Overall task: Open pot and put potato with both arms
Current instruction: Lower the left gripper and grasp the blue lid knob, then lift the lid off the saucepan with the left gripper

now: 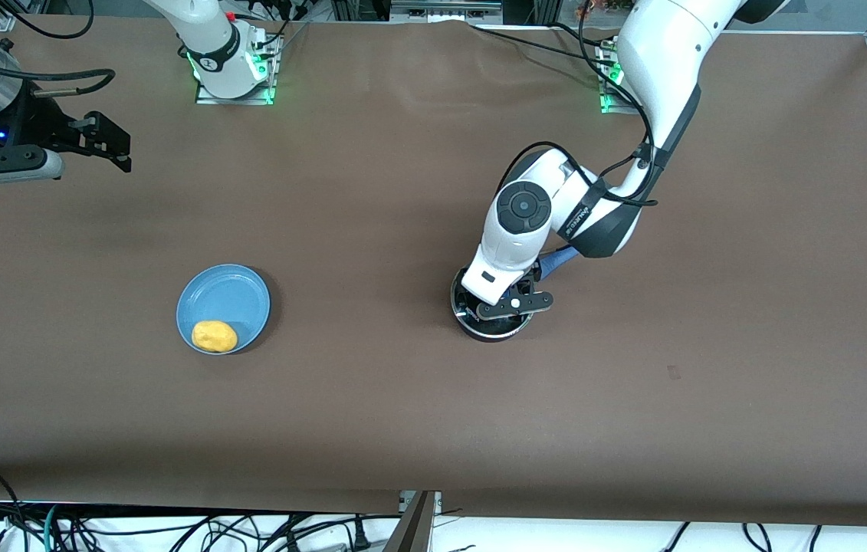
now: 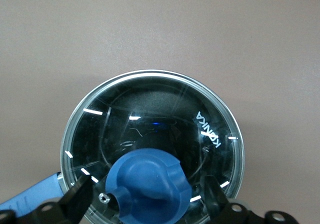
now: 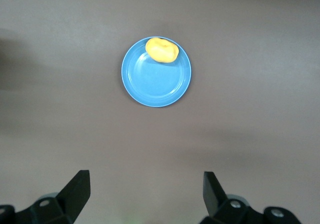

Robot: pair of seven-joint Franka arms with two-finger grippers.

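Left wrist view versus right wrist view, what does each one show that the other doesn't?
Only the left wrist view shows the pot, its glass lid on, the blue knob between the open left gripper fingers, plus a bit of blue handle. Only the right wrist view shows the potato lying at the edge of the blue plate, with the open right gripper high above. Both show the brown table.

Black pot [image 1: 491,328] lidded, blue handle, toward left arm's end; yellow potato [image 1: 215,336] on plate

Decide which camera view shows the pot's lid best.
The left wrist view: the glass lid and its blue knob fill it. The front view hides most of it under the left gripper; the right wrist view misses it.
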